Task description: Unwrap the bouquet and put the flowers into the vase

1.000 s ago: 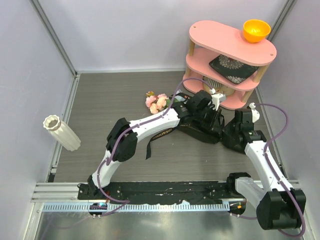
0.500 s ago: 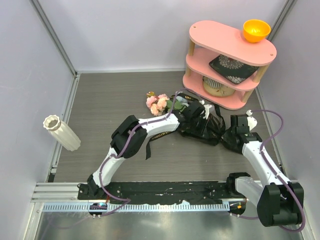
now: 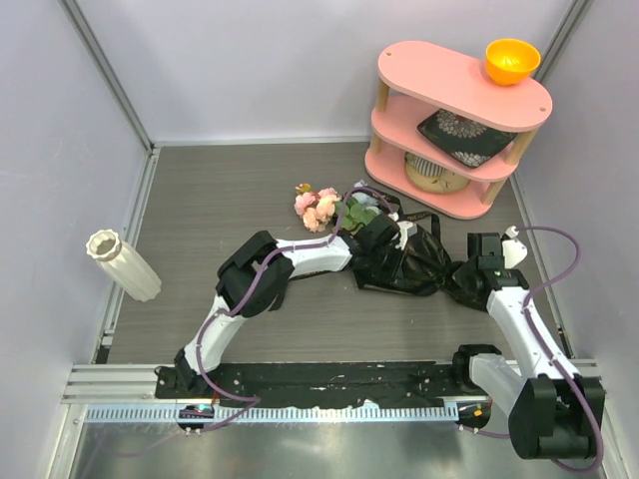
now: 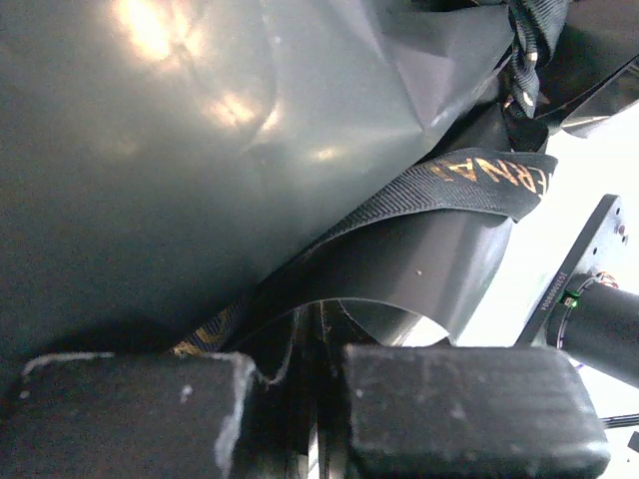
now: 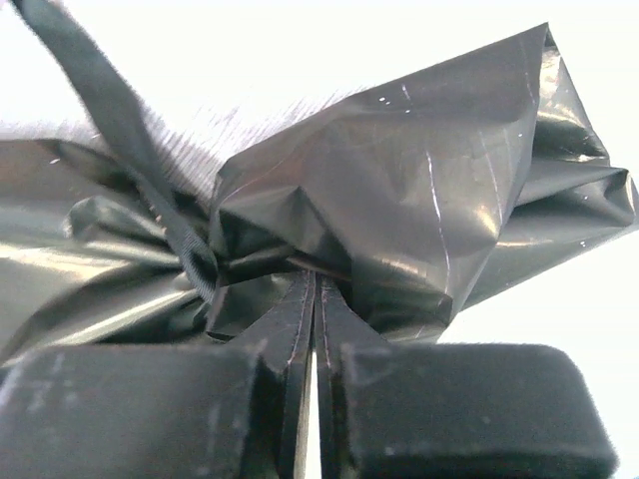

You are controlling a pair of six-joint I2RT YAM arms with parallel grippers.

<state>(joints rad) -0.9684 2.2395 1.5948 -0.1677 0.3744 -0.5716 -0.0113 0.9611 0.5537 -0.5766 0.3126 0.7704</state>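
Blooms [image 3: 318,205] and leaves of the bouquet [image 3: 409,264] are seen only from above. There it lies on the table [image 3: 220,200] before the pink shelf [image 3: 439,70], heads to the left, and the vase [image 3: 122,264] is seen tilted, well apart by the left wall. Gold lettering on the ribbon [image 4: 479,180] is shown by the left wrist view. In that view the left gripper [image 4: 318,339] is closed, with a fold of black paper [image 4: 200,150] running down between its fingers. In the right wrist view the right gripper [image 5: 315,289] is pressed together at the crumpled tail beside the knot; whether paper is caught there cannot be told. From above, the left arm is stretched low across to the wrap's flower end, elbow bent. The right arm is extended forward to the wrap's right end.
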